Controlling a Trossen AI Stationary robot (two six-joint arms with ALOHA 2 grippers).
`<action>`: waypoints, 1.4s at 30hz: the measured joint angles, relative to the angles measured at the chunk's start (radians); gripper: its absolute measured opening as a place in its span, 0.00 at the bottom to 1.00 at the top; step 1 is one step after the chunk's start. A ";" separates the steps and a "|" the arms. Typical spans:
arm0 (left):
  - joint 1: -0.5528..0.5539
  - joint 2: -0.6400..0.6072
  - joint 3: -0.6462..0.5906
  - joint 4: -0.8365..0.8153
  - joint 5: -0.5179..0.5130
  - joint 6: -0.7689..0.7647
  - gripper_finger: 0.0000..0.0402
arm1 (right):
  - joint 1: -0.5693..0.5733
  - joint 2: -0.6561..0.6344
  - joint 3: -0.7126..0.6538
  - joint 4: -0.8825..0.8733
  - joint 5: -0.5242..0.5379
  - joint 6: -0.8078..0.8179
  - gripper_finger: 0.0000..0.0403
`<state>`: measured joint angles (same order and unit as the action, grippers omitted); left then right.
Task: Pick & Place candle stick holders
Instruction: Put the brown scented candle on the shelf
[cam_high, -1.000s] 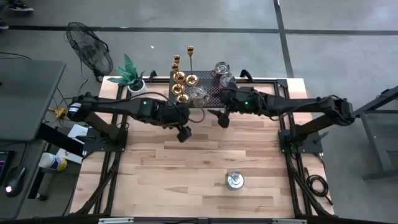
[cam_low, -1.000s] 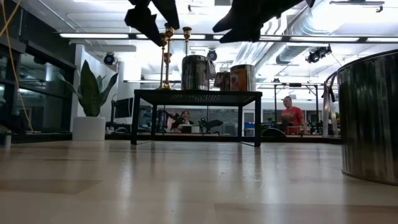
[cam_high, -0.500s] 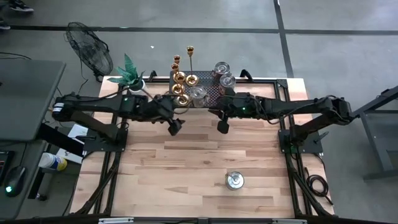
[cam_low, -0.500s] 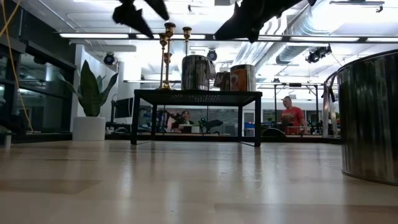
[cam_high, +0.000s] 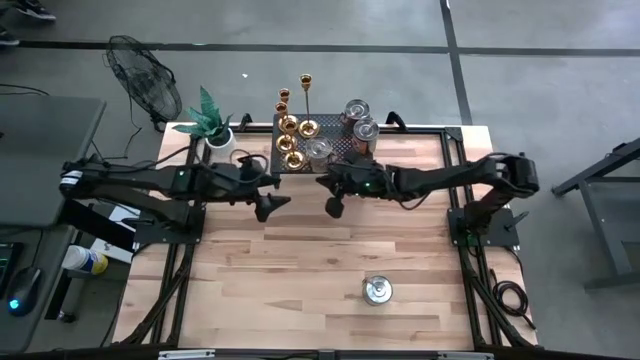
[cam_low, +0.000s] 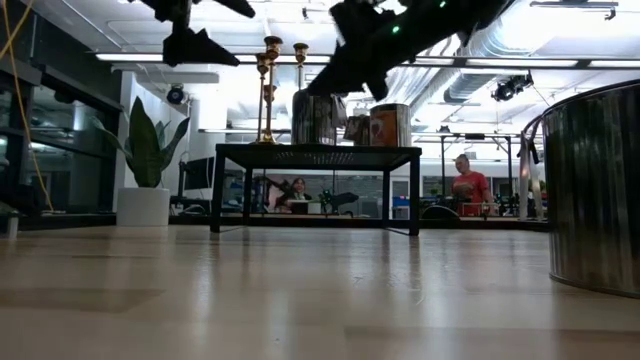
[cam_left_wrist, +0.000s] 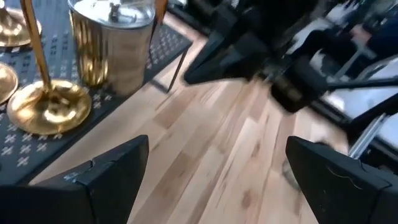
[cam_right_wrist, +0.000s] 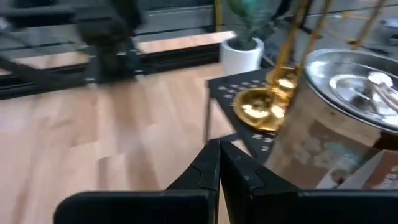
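right hand: fingers pressed together, empty | table: light wood | candle stick holders: on black tray | silver tin: beside them

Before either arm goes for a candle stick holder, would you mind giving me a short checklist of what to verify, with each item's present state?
1. Left gripper open: ok.
2. Right gripper open for a grasp: not ok, shut and empty.
3. Candle stick holders upright on the black rack: ok.
4. Grippers apart from each other: ok.
5. Which holder is the target: cannot tell.
6. Metal tins on the rack crowd the holders: not ok, one stands close beside them.
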<state>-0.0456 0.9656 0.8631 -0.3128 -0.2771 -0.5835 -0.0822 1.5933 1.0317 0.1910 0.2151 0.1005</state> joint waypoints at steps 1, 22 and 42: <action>0.000 -0.018 -0.020 0.013 0.000 0.000 0.93 | -0.002 0.015 0.000 0.018 0.021 0.006 0.00; 0.000 -0.115 -0.074 0.041 0.001 0.005 0.93 | -0.048 0.138 0.002 0.250 0.265 0.005 0.00; 0.000 -0.115 -0.073 0.041 0.002 0.004 0.93 | -0.180 0.138 0.002 0.249 0.287 0.004 0.00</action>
<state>-0.0453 0.8506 0.7898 -0.2722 -0.2756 -0.5797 -0.2623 1.7309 1.0332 0.4397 0.5023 0.1047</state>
